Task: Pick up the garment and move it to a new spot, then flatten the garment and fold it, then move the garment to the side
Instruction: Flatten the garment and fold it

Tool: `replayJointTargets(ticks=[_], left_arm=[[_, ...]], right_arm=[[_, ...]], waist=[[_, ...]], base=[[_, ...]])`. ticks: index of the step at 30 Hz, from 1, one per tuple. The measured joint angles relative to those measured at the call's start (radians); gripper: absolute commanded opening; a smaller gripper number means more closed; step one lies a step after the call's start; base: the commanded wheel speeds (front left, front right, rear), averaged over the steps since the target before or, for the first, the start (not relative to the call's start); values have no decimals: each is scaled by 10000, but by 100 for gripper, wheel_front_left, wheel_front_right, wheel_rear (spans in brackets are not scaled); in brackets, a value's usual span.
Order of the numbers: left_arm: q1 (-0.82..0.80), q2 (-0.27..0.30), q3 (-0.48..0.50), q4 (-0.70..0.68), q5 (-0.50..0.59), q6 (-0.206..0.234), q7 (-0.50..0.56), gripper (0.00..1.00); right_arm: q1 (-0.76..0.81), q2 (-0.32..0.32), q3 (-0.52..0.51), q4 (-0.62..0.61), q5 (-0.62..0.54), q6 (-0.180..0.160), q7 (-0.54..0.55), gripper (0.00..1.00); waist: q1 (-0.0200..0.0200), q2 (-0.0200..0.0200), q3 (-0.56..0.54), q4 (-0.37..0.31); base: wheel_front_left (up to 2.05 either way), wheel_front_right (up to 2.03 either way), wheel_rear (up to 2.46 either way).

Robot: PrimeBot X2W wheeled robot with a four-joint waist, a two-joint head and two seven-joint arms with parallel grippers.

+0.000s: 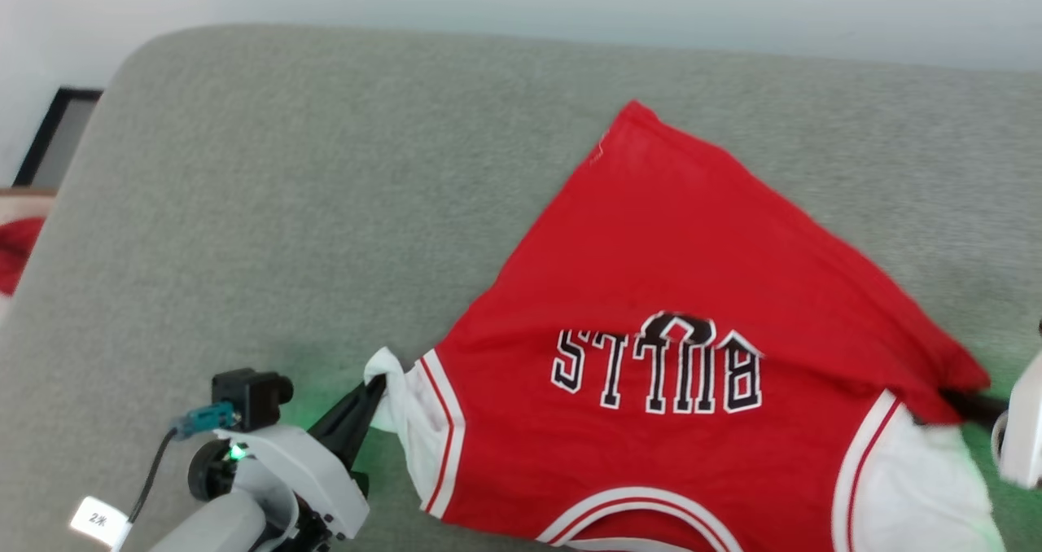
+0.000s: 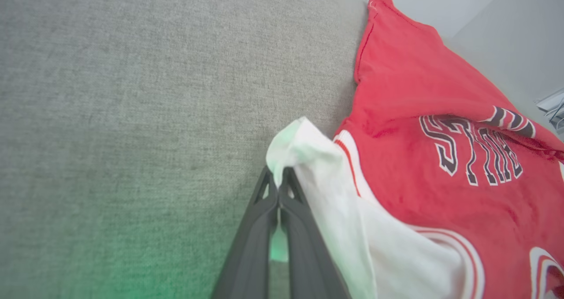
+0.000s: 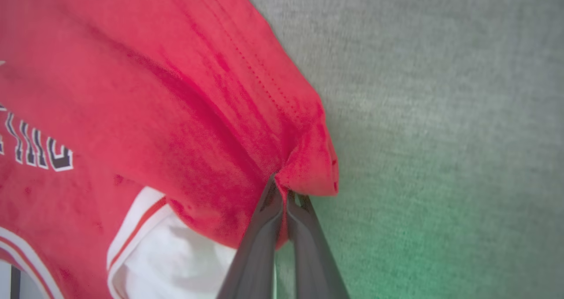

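**While both grippers pinch it, the shirt is spread but not yet folded**

As the head view shows, the shirt (image 1: 651,275) lies on the cushion (image 1: 285,210), toward its right near part, lettering up. The left gripper (image 1: 370,393) pinches the white sleeve (image 1: 407,422). The right gripper (image 1: 965,403) pinches red cloth on the opposite side. Judgement: flattening is in hand; folding and setting aside remain.

Left wrist: fingers (image 2: 253,233) closed on the sleeve tip.

Right wrist: fingers (image 3: 260,241) closed on a bunched red edge.

Containers: none to report.
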Motion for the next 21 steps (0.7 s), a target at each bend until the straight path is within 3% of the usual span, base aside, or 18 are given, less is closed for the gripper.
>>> replayJointTargets(ticks=[6, 14, 15, 16, 17, 18, 19, 21], left_arm=[[267, 119, 188, -138, 33, 178, 0, 0], [379, 190, 249, -226, -52, 222, 12, 0], [392, 205, 255, -226, -63, 222, 12, 0], [408, 222, 263, -226, -65, 222, 12, 0], [424, 238, 267, -226, -69, 222, 12, 0], [445, 255, 272, -230, -77, 222, 12, 0], [475, 272, 278, -234, -79, 226, 12, 0], [518, 291, 297, -242, -150, 234, 12, 0]], right_arm=[[1144, 477, -535, -278, -364, 2, -539, 0], [1250, 995, -681, 155, -861, 17, -861, 0], [1228, 1030, -677, 163, -909, 17, -861, 16], [1212, 1089, -700, 176, -915, 13, -859, 42], [1209, 1133, -719, 176, -892, 12, -813, 49], [1206, 1141, -723, 163, -834, 12, -746, 69], [1208, 1131, -717, 128, -807, 10, -665, 95], [1250, 1093, -713, -48, -807, 10, -558, 100]], waist=[[0, 0, -273, -469], [0, 0, -415, -791], [0, 0, -427, -814], [-1, 0, -443, -835], [0, 0, -462, -853], [0, 0, -483, -873], [0, 0, -503, -894], [0, 0, -548, -939]], base=[[0, 0, 0], [0, 0, 0], [0, 0, 0], [0, 0, 0], [0, 0, 0], [0, 0, 0], [0, 0, 0], [0, 0, 0]])
